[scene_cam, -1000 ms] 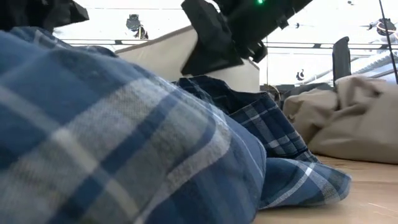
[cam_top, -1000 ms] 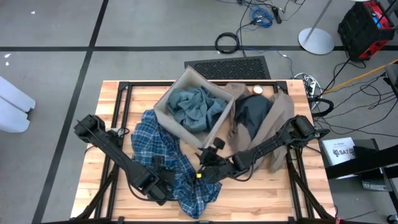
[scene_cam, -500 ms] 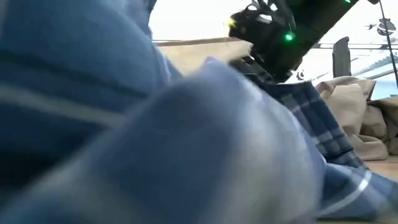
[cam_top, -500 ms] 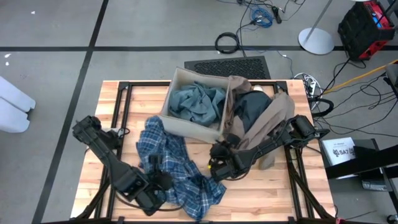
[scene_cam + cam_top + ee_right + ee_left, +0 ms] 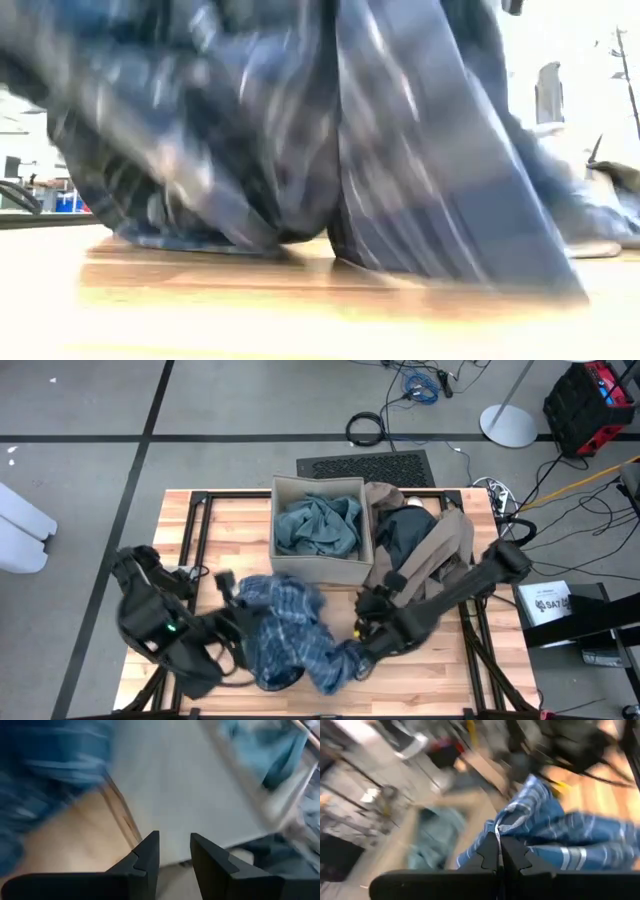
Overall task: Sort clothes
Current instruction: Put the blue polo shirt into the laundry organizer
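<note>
Left tool [image 5: 499, 851] clamped on plaid shirt [image 5: 285, 635]; right tool [image 5: 172, 851] slightly open, empty. Risk: thin pinch slips, shirt drops on worktop [image 5: 470, 670].

2 dark, slender jointed arms — left gripper [image 5: 499, 851] and right gripper [image 5: 172, 854] have black notched fingers.

My left gripper [image 5: 499, 854] has its two dark fingers pressed flat together, pinching a fold of the blue-white plaid shirt [image 5: 555, 827], high over the front-left of the table. My right gripper [image 5: 174, 851] holds its dark fingers apart, gripping nothing, my right arm [image 5: 440, 600] reaching in from the right edge toward centre-front.
</note>
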{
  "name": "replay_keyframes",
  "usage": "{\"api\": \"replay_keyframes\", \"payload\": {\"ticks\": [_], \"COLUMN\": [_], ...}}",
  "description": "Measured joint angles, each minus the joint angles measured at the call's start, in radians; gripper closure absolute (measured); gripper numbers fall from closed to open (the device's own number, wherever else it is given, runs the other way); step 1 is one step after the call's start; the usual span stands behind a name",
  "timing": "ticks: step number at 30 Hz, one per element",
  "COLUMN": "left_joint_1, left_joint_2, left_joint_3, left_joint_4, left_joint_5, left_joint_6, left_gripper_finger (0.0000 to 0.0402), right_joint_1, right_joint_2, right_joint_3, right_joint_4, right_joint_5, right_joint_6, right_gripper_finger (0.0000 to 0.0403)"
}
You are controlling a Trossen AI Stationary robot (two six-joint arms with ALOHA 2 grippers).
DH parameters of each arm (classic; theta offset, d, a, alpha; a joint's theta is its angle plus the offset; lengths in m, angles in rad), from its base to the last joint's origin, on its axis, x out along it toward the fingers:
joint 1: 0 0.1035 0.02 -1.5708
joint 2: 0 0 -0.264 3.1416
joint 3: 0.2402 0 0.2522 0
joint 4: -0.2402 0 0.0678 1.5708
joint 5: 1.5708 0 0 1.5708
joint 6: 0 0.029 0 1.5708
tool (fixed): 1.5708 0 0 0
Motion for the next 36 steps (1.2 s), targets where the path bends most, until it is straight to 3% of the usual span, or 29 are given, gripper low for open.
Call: {"api": "replay_keyframes", "payload": {"ticks": [3,6,11,15,24,30,32,36], "left_joint_1": [0.016,0.030,0.072,0.098,0.128,0.130,0.127,0.109], "left_joint_2": [0.000,-0.049,-0.101,-0.108,-0.102,-0.103,-0.098,-0.079], "left_joint_3": [0.119,0.103,0.102,0.101,0.101,0.101,0.096,0.090], "left_joint_4": [0.049,0.272,0.602,0.731,0.762,0.778,0.775,0.777], "left_joint_5": [-0.121,-0.227,-0.254,-0.253,-0.228,-0.229,-0.220,-0.203], "left_joint_6": [0.072,0.224,0.435,0.515,0.393,0.301,0.262,0.245], "left_gripper_finger": [0.0400,0.0400,0.0400,0.0400,0.0397,0.0396,0.0396,0.0396], "right_joint_1": [0.054,0.102,0.173,0.216,0.233,0.234,0.234,0.235], "right_joint_2": [-0.090,-0.174,-0.256,-0.236,-0.012,0.158,0.214,0.280], "right_joint_3": [0.085,0.159,0.194,0.193,0.191,0.191,0.191,0.191], "right_joint_4": [-0.013,0.036,0.284,0.467,0.682,0.837,0.885,0.916], "right_joint_5": [-0.033,-0.145,-0.324,-0.406,-0.407,-0.389,-0.328,-0.084], "right_joint_6": [-0.079,-0.125,-0.300,-0.478,-0.894,-1.277,-1.327,-1.399], "right_gripper_finger": [0.0305,0.0305,0.0305,0.0305,0.0305,0.0305,0.0305,0.0294]}}
